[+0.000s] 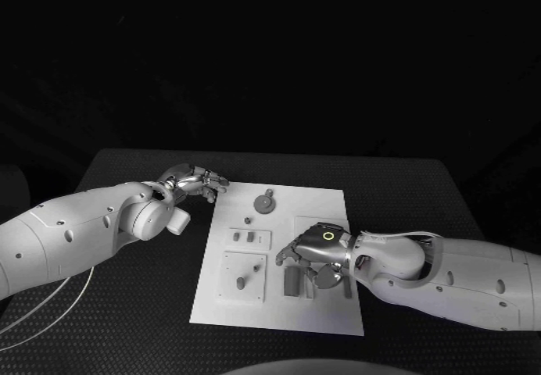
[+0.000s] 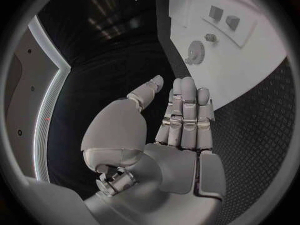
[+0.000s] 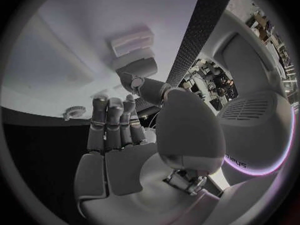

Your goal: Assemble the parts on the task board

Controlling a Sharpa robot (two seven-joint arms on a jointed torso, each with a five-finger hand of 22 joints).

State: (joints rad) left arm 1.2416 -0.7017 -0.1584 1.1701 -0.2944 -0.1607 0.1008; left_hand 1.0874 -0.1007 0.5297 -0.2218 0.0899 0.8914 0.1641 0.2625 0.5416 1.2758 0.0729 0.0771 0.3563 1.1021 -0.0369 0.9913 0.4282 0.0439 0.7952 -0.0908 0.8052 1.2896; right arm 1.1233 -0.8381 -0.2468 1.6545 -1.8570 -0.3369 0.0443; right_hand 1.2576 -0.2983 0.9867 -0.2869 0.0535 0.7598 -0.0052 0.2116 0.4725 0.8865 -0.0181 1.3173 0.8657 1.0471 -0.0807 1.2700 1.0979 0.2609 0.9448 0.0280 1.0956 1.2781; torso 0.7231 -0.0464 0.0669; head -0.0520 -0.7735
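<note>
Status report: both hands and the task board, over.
Left hand open, off the board's left edge, holding nothing. Right hand open over the task board, above the parts. Gear part lies untouched. Nothing in the way.

No fully readable text in any view.
Faint embossed mark on the right arm's white shell (image 3: 234,161), just beside the right hand (image 3: 115,130); too blurred to make out all the letters.

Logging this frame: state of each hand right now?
Left hand: open, holding nothing, beside the task board.
Right hand: over the board; open, holding nothing.
</note>
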